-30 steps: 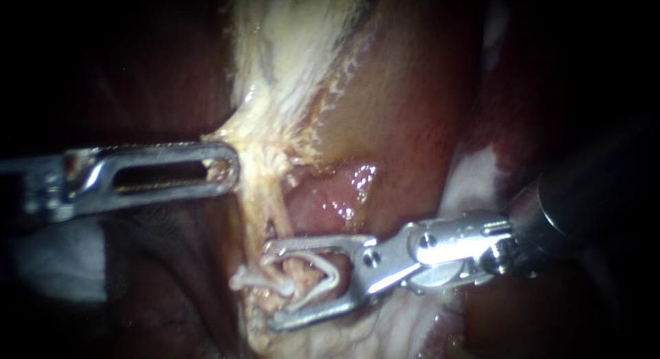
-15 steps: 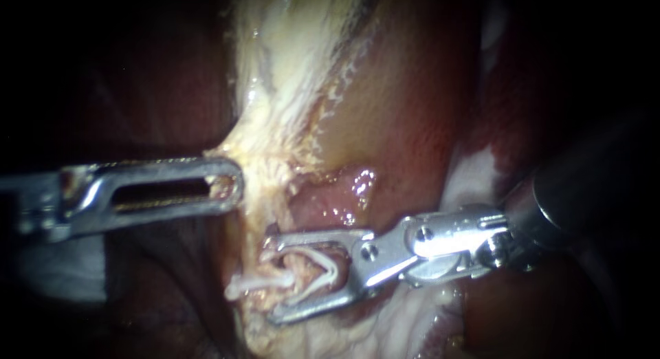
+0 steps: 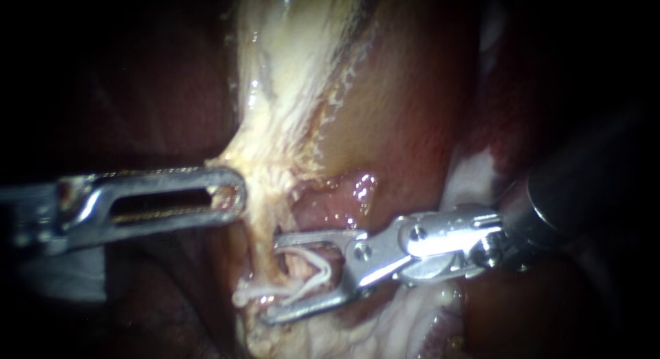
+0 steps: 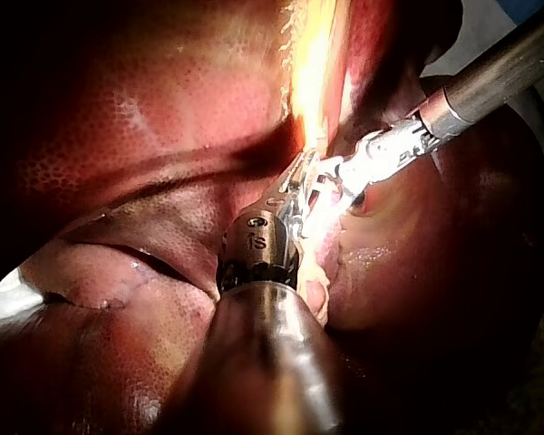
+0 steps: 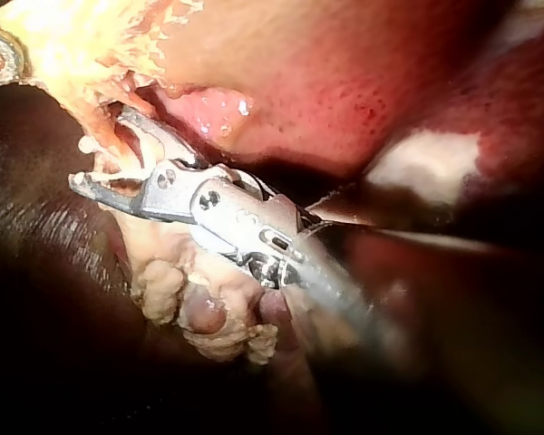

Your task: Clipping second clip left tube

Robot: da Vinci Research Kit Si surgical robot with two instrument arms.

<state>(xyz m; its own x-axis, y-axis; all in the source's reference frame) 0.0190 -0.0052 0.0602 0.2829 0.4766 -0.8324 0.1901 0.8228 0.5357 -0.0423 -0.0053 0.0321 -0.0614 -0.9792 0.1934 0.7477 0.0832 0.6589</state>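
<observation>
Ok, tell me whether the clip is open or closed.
Open: the clip forms a V, leg tips apart, in the right instrument's jaws astride the tube.

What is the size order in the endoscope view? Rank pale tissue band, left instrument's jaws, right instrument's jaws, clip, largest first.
1. pale tissue band
2. left instrument's jaws
3. right instrument's jaws, near the left's in size; ranking unsure
4. clip, between the right jaws
</observation>
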